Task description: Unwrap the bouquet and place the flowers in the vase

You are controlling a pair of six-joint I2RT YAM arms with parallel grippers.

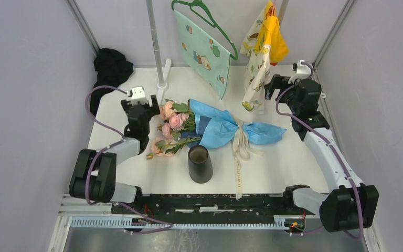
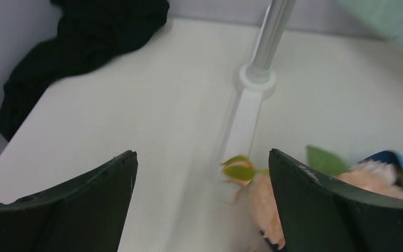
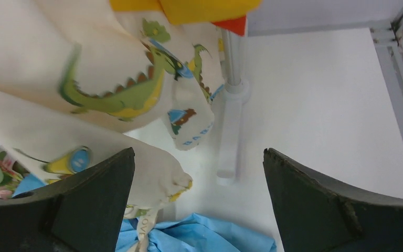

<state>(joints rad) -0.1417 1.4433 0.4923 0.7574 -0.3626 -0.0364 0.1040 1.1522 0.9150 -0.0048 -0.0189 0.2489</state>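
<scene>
The bouquet lies on its side mid-table: pink flowers (image 1: 173, 123) at its left end, light-blue paper (image 1: 220, 126) and a cream ribbon bow (image 1: 240, 139) to the right. The black vase (image 1: 200, 164) stands upright just in front of it. My left gripper (image 1: 139, 103) hovers open at the left of the blooms; in the left wrist view (image 2: 202, 152) a peach rose (image 2: 265, 202) sits by the right finger, not held. My right gripper (image 1: 272, 86) is open at the far right, above and behind the wrap; blue paper (image 3: 199, 236) shows below its jaws (image 3: 199, 150).
A black cloth heap (image 1: 110, 65) lies in the far-left corner. A rack pole (image 1: 156, 42) with a white base (image 1: 162, 84) stands behind the flowers. A green cloth on a hanger (image 1: 204, 50) and a dinosaur-print cloth (image 1: 257, 68) hang near the right gripper.
</scene>
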